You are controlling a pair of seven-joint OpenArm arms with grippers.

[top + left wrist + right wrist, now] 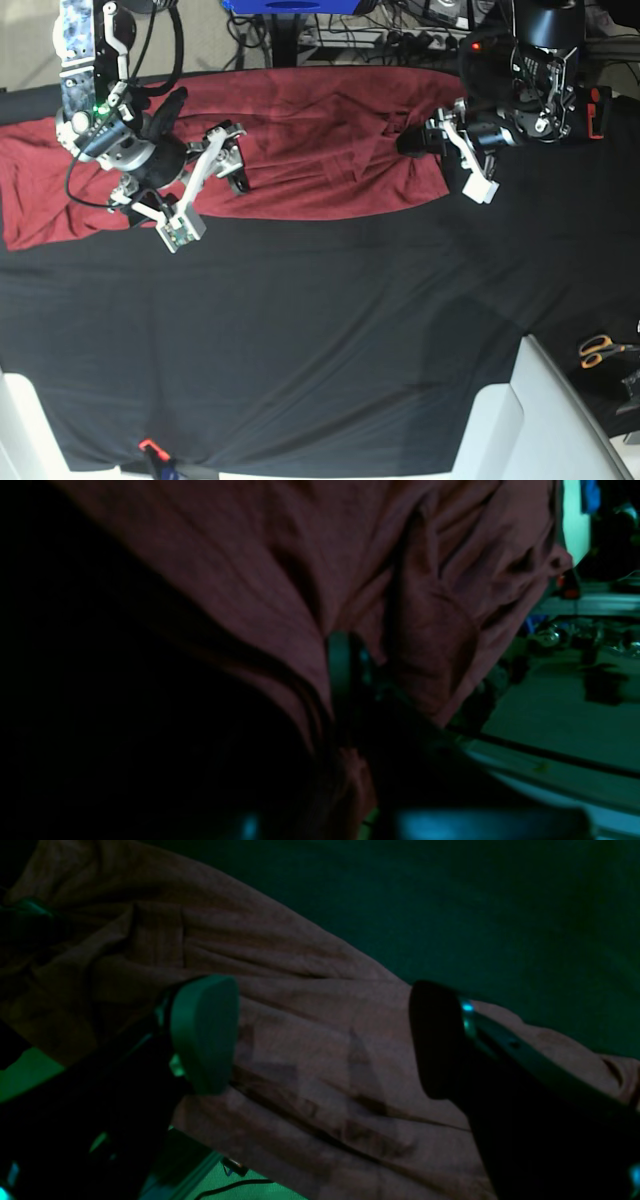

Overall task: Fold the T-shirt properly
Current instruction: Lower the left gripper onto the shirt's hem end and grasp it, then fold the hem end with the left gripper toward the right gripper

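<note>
Two pincers sit over the T-shirt (pixel 300 150), which lies spread in a long band across the far part of the black-draped surface (pixel 330 340), one sleeve end trailing toward the base view's left edge. The left pincer (pixel 415 143), on that view's right, looks clenched on a bunched fold near the shirt's right end; the left wrist view is dark, so how much cloth it has caught is hard to judge. The right pincer (pixel 325 1040) hangs released, its two fingers (pixel 205 1032) spread wide above flat cloth, gripping nothing.

Trouble could come from a thin pinch: if only a single layer is held, a lift would likely peel that layer off and leave the rest behind, giving a skewed fold. A pull from one end alone, with the other pincer empty, might drag the whole shirt along the surface or deepen the wrinkles around the grip.

Only the base view shows the shirt's overall layout, plus orange-handled scissors (pixel 600 349) lying well apart at the right. The right wrist view alone shows the clear gap between the fingers, and the left wrist view (pixel 280 570) shows creases fanning from the gripped spot.
</note>
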